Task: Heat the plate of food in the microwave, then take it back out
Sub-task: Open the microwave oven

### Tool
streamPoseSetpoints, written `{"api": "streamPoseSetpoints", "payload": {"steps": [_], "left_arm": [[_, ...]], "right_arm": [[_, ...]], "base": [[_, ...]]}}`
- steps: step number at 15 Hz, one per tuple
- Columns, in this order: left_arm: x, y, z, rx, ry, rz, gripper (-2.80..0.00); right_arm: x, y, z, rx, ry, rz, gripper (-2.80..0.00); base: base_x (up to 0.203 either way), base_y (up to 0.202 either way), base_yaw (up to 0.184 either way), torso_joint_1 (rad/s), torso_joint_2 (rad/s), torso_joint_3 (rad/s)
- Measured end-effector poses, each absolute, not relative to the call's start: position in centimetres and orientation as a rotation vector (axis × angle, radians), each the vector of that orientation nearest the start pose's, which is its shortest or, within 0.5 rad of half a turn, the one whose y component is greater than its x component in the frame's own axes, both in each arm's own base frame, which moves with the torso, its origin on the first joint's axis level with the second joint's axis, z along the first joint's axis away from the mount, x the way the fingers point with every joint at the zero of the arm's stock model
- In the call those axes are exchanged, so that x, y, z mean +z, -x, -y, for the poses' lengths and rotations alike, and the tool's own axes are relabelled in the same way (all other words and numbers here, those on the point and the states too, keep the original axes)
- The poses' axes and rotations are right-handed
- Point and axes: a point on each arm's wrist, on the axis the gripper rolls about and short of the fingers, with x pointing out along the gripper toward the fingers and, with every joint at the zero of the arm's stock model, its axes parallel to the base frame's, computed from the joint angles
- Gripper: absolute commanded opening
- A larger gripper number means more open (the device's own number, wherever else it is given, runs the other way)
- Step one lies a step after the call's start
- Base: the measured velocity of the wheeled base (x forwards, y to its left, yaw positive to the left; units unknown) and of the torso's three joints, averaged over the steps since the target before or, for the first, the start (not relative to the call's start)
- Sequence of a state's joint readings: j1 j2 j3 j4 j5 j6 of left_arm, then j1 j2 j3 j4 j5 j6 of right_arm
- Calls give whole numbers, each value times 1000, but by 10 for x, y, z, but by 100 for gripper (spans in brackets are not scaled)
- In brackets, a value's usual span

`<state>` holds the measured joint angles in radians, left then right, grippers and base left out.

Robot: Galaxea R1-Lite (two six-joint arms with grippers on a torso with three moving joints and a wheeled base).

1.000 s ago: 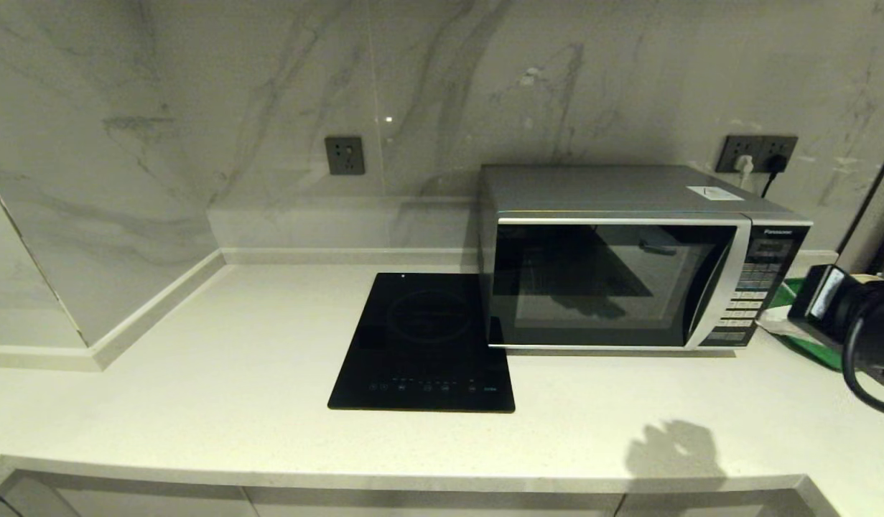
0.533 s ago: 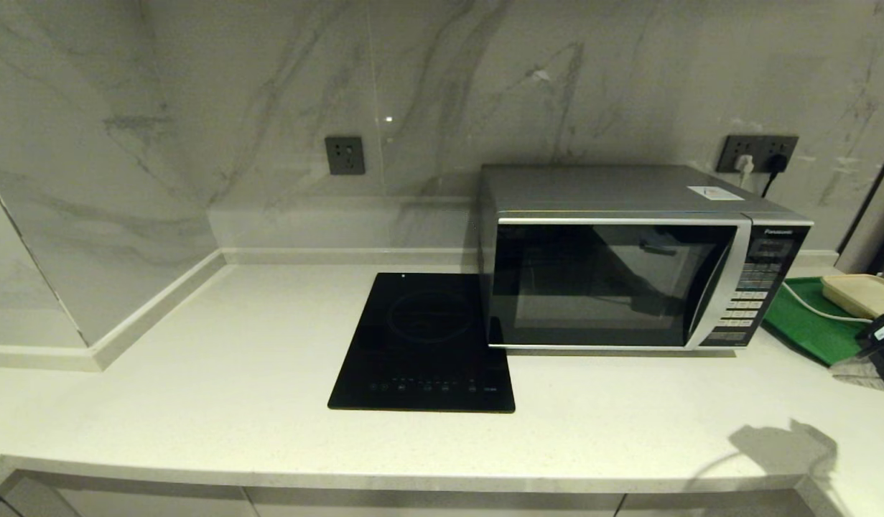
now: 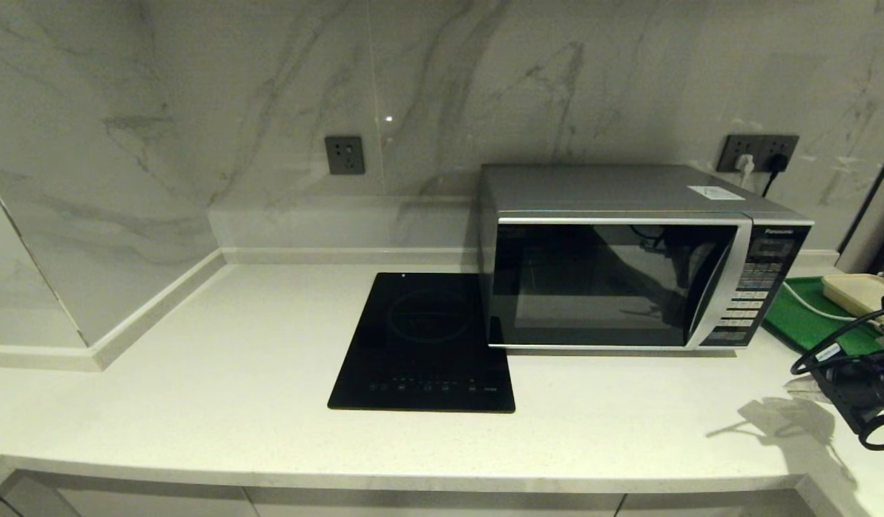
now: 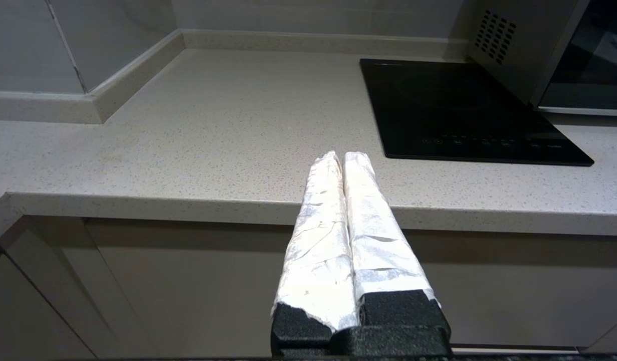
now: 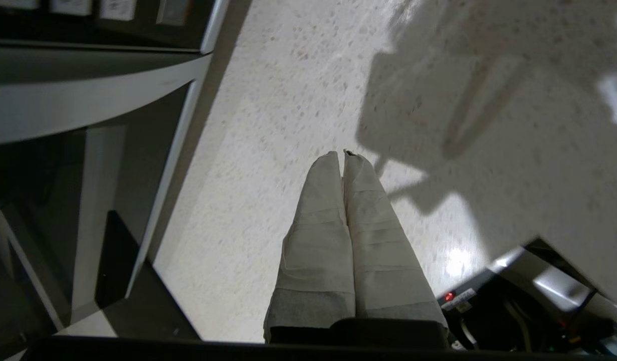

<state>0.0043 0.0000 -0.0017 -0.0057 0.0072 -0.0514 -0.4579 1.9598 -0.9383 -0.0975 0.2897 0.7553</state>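
The silver-grey microwave (image 3: 614,287) stands on the counter's right side with its dark glass door shut. The plate of food is out of view; nothing can be made out through the dark door. My right arm (image 3: 862,391) hangs low at the right edge of the head view, in front of and right of the microwave's button panel (image 3: 754,294). In the right wrist view, the right gripper (image 5: 343,153) is shut and empty above bare countertop, with the microwave (image 5: 62,100) to one side. My left gripper (image 4: 341,155) is shut and empty, parked at the counter's front edge.
A flat black induction hob (image 3: 427,337) lies just left of the microwave. A green tray (image 3: 808,323) with a cream rectangular object (image 3: 858,293) and a white cable sits right of the microwave. Marble walls close the back and left. Wall sockets (image 3: 761,152) sit behind.
My right arm has dropped from beside the microwave's button panel, swung out to the right edge, and now sits low over the front right of the counter. The door stays shut.
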Motion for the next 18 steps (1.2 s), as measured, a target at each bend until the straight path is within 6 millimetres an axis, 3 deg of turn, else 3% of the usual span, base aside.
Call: {"api": "streamPoseSetpoints", "payload": {"steps": [5,9,12,18], "left_arm": [[77,23,0,11,52,7,-280],[77,23,0,11,52,8,-280],[76,23,0,11,51,7,-280],[76,23,0,11,51,7,-280]], "right_arm": [[56,-326,151,-438,-1082,-837,-280],[46,-339,157,-353,-1144,-853,-280],[38,-347,170,-231,-1192,-801,-280],[19,-372,190,-160,-1218,-759,-280]], "base": [[0,0,0,0,0,0],[0,0,0,0,0,0],[0,0,0,0,0,0],[0,0,0,0,0,0]]}}
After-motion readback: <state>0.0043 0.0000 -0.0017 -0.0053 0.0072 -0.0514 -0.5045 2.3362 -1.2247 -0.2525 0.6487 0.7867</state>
